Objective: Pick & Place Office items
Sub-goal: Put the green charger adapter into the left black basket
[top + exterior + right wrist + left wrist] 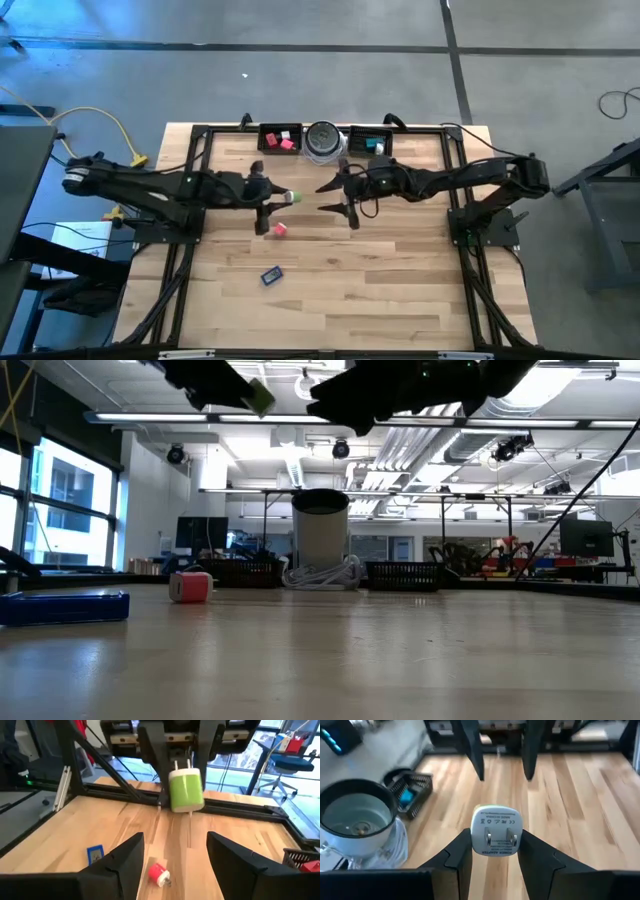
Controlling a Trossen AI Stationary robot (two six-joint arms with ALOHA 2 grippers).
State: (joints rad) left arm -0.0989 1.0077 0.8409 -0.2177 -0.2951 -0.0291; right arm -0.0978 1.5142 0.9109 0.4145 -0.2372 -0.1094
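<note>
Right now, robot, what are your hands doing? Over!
Left gripper fingers shut on green power adapter, held above the table. Right gripper open, empty, facing it. Red adapter lies below; nothing blocking.

A green-and-white plug adapter (pixel 496 831) hangs above the bench, prongs facing left (label legible). A red-and-white adapter (pixel 279 229) lies below it; a blue flat piece (pixel 271 275) sits nearer the front.

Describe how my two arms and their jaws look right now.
Both arms are dark, slim, jointed links. The left gripper and the right gripper each end in two black, flat, tapering jaws. A thin dark cable loops beside the right arm's wrist. No markings show.
</note>
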